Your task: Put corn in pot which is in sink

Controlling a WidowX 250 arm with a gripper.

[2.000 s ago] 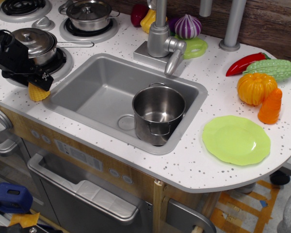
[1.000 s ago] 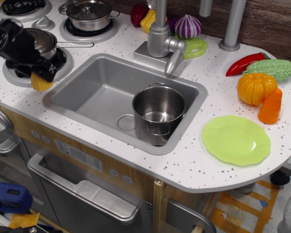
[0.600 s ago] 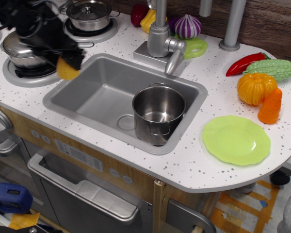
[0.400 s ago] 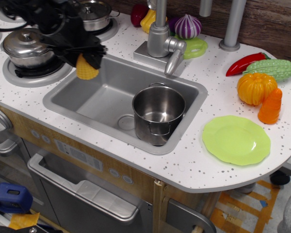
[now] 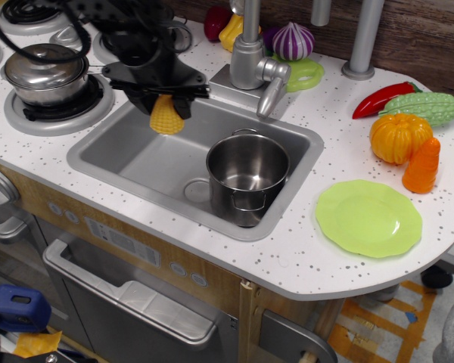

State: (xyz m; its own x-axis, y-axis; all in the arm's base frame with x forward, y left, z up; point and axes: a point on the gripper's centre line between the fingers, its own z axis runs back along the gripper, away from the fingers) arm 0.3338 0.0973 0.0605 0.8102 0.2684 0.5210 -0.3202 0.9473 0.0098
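Observation:
My black gripper (image 5: 165,104) is shut on the yellow ribbed corn (image 5: 166,117) and holds it in the air over the back left part of the grey sink (image 5: 136,159). The corn hangs wide end down below the fingers. The shiny lidless steel pot (image 5: 247,177) stands upright in the right part of the sink, to the right of and lower than the corn. The pot holds nothing that I can see.
The grey faucet (image 5: 253,64) stands behind the sink with its spout over the pot's back rim. A lidded saucepan (image 5: 45,72) sits on the left burner. A green plate (image 5: 368,218), orange pumpkin (image 5: 398,137) and carrot (image 5: 423,166) lie at the right.
The gripper lifted the corn off the counter left of the sink and carried it right, from beside the stove burner to above the sink's back left part.

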